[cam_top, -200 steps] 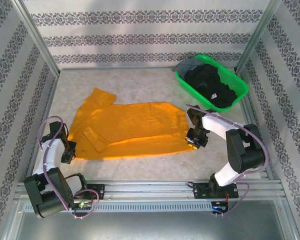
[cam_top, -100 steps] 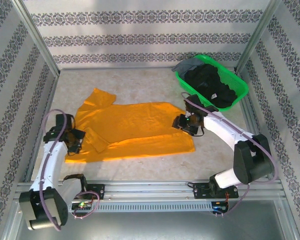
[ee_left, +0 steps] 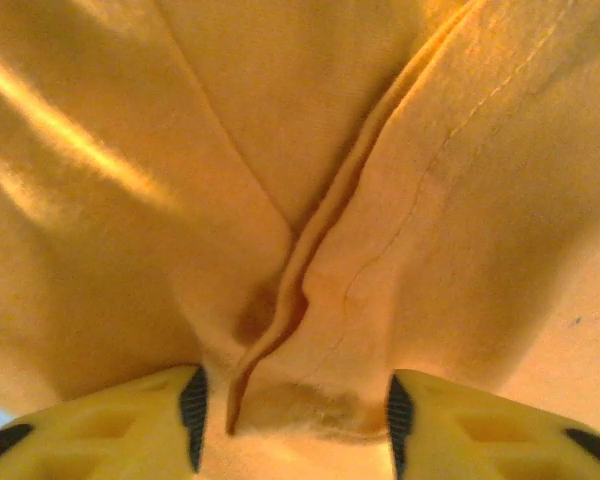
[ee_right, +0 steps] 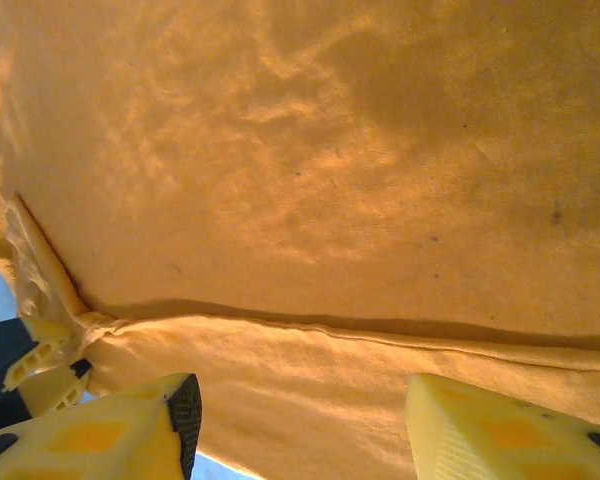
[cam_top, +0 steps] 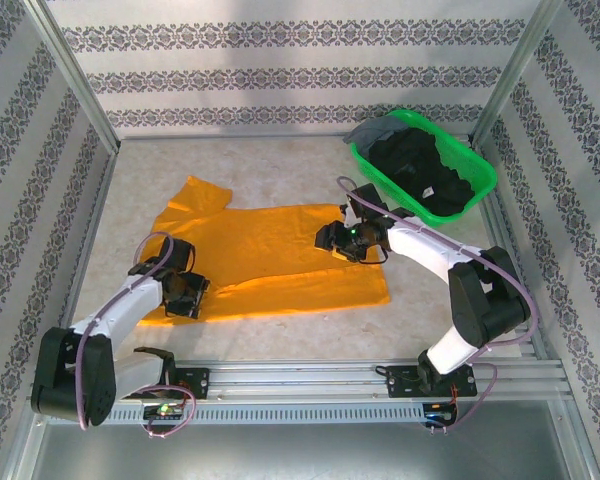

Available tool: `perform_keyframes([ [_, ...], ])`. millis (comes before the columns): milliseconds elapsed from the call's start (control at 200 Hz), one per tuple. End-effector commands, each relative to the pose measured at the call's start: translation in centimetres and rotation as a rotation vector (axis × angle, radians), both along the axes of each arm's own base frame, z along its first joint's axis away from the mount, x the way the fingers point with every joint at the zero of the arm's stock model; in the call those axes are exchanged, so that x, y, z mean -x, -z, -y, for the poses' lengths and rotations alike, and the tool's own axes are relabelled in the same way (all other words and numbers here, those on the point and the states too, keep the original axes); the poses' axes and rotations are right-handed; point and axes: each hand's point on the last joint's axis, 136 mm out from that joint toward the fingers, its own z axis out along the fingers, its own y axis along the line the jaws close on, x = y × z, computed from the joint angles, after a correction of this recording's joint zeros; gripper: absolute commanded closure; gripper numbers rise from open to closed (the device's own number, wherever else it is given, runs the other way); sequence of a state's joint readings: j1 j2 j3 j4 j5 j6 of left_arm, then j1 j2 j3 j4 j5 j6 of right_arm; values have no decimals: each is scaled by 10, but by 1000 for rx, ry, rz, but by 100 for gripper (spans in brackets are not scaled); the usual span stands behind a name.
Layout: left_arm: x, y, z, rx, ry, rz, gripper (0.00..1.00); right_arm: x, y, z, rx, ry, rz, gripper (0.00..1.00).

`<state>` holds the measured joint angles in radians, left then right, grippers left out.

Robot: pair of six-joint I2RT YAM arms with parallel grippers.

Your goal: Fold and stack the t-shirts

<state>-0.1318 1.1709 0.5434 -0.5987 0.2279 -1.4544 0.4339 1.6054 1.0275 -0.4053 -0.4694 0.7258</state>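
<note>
On table (cam_top: 250,165): 1 orange t-shirt (cam_top: 280,255) | 1 green basket (cam_top: 480,191), dark shirts (cam_top: 425,170) inside

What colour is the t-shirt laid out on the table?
The t-shirt is plain bright orange-yellow, best seen in the top external view.

Three-sided enclosure. The back wall (cam_top: 300,70), left wall (cam_top: 25,190) and right wall (cam_top: 585,180) are all papered white with grey ornamental bands, horizontal on the back and slanted in this view on the sides. Bare aluminium left post (cam_top: 75,72) and right post (cam_top: 517,68) stand at the back corners. The tabletop (cam_top: 270,160) is pale beige, marble-look, matte. Slotted aluminium rails (cam_top: 300,373) run across the near edge, with a grey sheet-metal panel (cam_top: 300,450) below them. Light is soft and even, a bit brighter along the far strip of the tabletop. Shadows are faint.
</note>
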Motion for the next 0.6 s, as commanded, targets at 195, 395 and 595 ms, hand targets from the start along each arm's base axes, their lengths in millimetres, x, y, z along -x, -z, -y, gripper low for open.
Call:
perform_keyframes([
  [195,-38,-21,2,-43,49,93,87,-8,-4,6,-21,43,-2,45],
  [395,-64,-25,15,-48,146,120,100,-10,-1,13,-26,73,-18,47],
  [595,-84,-29,34,-87,346,64,100,-14,-2,16,-31,83,-29,49],
])
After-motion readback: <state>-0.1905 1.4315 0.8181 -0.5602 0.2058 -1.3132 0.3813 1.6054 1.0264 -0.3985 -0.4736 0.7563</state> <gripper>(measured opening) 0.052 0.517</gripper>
